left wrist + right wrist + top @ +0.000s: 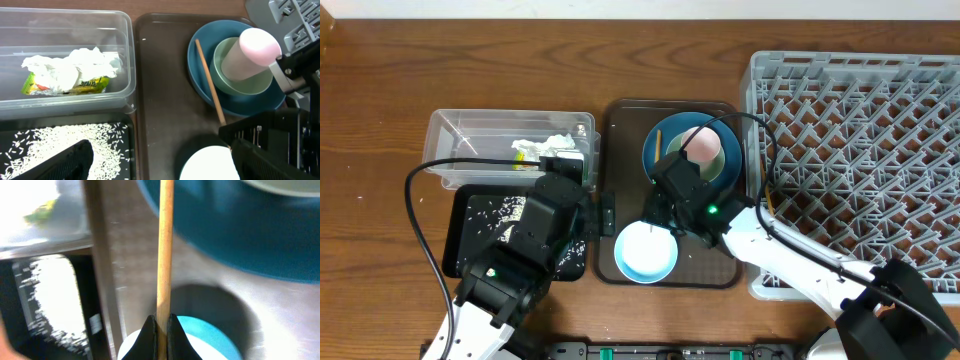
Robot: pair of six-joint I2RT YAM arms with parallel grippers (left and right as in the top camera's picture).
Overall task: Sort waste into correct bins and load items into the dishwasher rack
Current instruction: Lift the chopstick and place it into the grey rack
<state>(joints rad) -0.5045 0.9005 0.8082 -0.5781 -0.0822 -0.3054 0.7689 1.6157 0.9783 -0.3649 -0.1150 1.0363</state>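
Chopstick [165,245] pinched by right pincer [161,324], low over tray [131,282].

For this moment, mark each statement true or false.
1. The right tool pinches a wooden chopstick. True.
2. Rice grains lie in the black tray. True.
3. The napkin lies in the black tray. False: it lies in the clear tub beside the wrapper.
4. The pink cup stands in the dishwasher rack. False: it sits in the green bowl on the blue plate.
5. The left tool is shut. False: it is open.
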